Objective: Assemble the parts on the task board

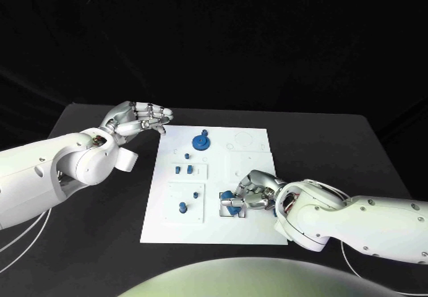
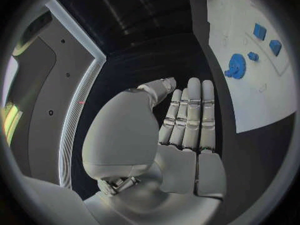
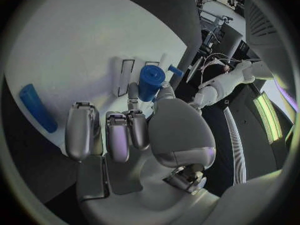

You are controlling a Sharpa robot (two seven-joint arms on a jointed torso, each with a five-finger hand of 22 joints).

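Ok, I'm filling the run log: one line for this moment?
left hand: idle, off task board | right hand: holds blue part at board's near edge

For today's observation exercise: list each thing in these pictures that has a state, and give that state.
left hand: empty, fingers together, off the board's far left corner
right hand: pinches a blue part
blue part: held at the board's near edge
task board: flat on the table
blue disc: lying on the board

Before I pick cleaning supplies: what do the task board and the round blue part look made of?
Task board: probably matte white plastic or coated sheet, flat with no glare. Round blue part: likely moulded or printed plastic, uniform colour, dull finish.
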